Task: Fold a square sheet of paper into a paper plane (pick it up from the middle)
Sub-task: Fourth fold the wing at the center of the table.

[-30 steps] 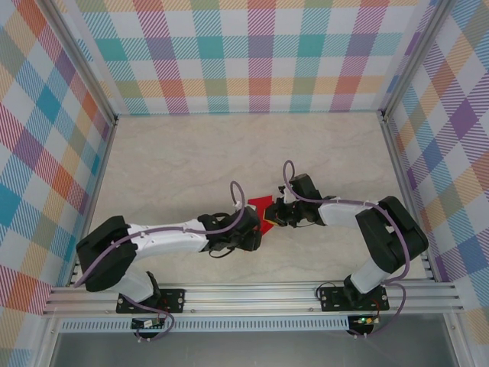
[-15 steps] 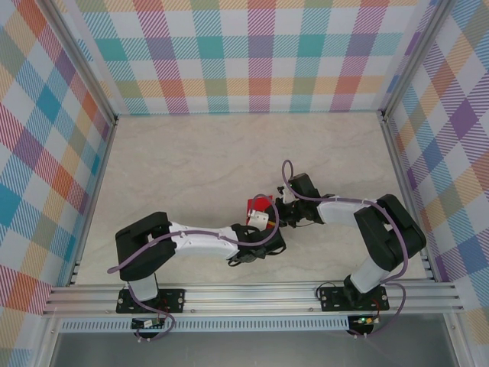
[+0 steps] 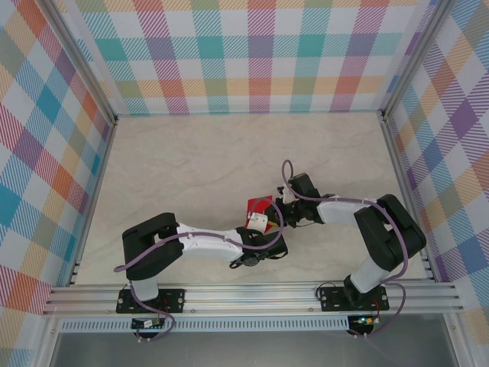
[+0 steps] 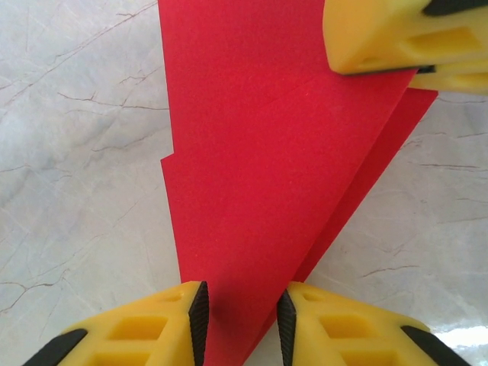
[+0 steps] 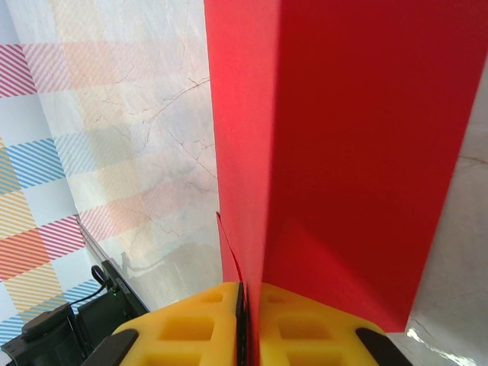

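The right tool (image 5: pixel 241 296) clamps the folded red paper (image 4: pixel 259 152); the left tool (image 4: pixel 242 309), jaws slightly apart, straddles that paper's narrow end.

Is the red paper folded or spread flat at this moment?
Folded. The red paper tapers to a narrow end, a second layer shows along one edge, and the right gripper pinches it.
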